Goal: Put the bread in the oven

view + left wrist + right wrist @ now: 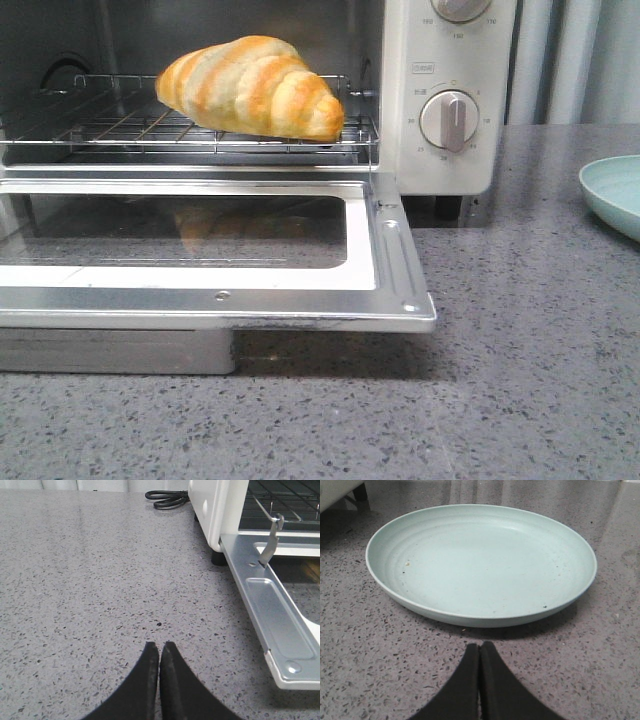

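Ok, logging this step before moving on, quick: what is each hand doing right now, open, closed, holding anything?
Left hand: closed, holding nothing, over the bare counter.
Right hand: closed, holding nothing, in front of the green plate.

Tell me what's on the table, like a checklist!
Surface: grey speckled counter, a few specks.
Job's things: bread lies on the rack inside the oven; door down.
Clutter: pale green plate, a few crumbs in it.
End effectors: left end effector shut, holding nothing; right end effector shut, holding nothing.
Cables: black cord coiled beside the oven.
Surroundings: pale curtain behind.
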Controlling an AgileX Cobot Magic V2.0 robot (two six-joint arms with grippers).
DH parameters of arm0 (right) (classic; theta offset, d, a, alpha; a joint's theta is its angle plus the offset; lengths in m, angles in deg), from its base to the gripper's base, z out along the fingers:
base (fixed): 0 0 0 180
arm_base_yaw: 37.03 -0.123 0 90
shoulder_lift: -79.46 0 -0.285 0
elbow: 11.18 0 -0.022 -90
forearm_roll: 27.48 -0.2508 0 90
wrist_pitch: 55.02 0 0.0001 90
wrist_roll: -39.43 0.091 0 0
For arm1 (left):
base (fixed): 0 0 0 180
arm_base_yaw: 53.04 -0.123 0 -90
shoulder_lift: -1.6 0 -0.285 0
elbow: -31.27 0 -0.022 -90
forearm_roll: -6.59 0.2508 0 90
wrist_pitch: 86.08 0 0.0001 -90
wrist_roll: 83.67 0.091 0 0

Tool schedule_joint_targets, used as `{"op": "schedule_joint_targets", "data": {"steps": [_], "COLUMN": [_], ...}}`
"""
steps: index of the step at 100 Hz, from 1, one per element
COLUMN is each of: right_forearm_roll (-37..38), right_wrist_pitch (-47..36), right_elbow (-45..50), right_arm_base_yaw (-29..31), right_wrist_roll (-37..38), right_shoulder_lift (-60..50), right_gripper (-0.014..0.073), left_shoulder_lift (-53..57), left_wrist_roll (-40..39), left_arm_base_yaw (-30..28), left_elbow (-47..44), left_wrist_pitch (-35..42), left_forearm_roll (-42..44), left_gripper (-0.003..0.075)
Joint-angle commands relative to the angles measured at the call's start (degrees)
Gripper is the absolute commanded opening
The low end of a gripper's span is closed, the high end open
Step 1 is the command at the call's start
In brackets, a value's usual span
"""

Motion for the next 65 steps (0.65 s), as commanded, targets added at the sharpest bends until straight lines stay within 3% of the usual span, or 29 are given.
{"op": "schedule_joint_targets", "data": {"steps": [1,65], "right_forearm_roll": [0.05,0.05], "right_wrist_pitch": [-2.93,-2.93], "right_elbow": [0.67,0.67], "right_arm_base_yaw": [0.33,0.33], "right_wrist_roll": [-0.22,-0.22], "right_shoulder_lift": [0.53,0.53], "right_gripper": [-0.0076,-0.0076], "left_shoulder_lift": [1.66,1.66], "left_wrist_roll": [-0.35,-0.35], "left_arm_base_yaw": [0.48,0.48], "left_elbow": [-1.40,-1.40], "left_wrist_pitch": [2.98,3.10], "left_forearm_roll": [-0.34,-0.71], "left_gripper": [-0.0021,-0.0021]}}
